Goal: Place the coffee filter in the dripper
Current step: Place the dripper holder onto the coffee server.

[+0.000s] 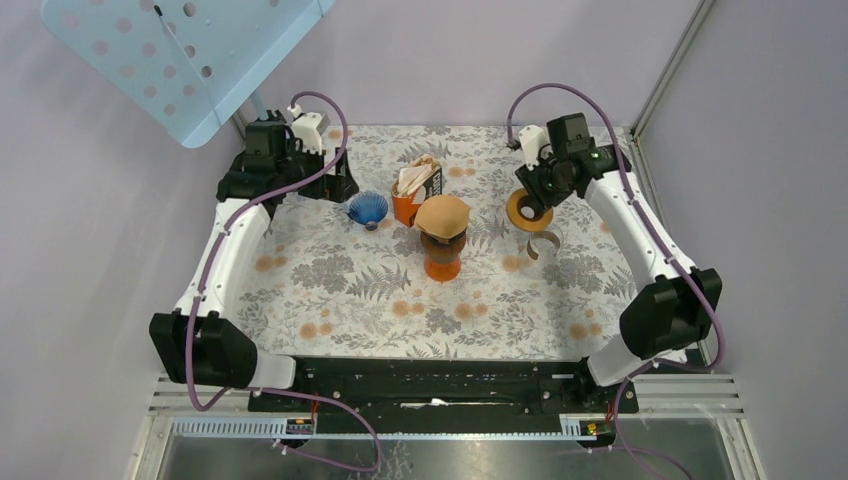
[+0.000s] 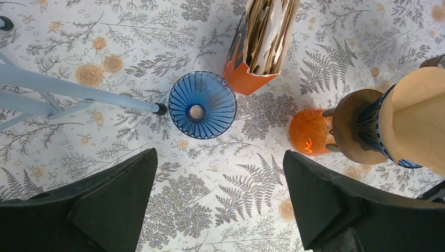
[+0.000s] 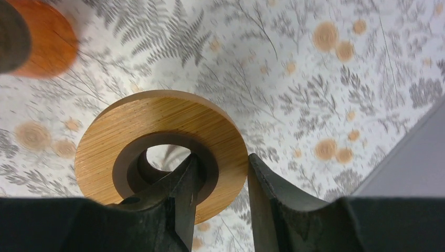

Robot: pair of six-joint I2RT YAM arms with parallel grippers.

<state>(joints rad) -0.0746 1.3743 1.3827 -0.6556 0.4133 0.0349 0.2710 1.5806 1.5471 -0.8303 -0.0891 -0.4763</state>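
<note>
Judging by the layout, the filter step looked close to done at the orange carafe (image 2: 307,137). A tan coffee filter (image 2: 420,121) appeared to sit in the dark ribbed dripper (image 2: 373,126) on top of it, though how deeply it was seated could not be told. Just right of the carafe, the right tool (image 3: 221,168) was clamped on a wooden ring (image 3: 157,115), one finger through its hole and one outside the rim, apparently holding it clear of the tabletop (image 1: 350,290). Left of the carafe, the left tool (image 2: 219,157) hung fully spread and empty above a second, blue dripper (image 2: 202,105), which held nothing. Behind the carafe, on its far-left side, an orange box (image 2: 239,79) stood packed with spare filters (image 2: 267,31). Next, the ring probably needed setting down without knocking the carafe.
</note>
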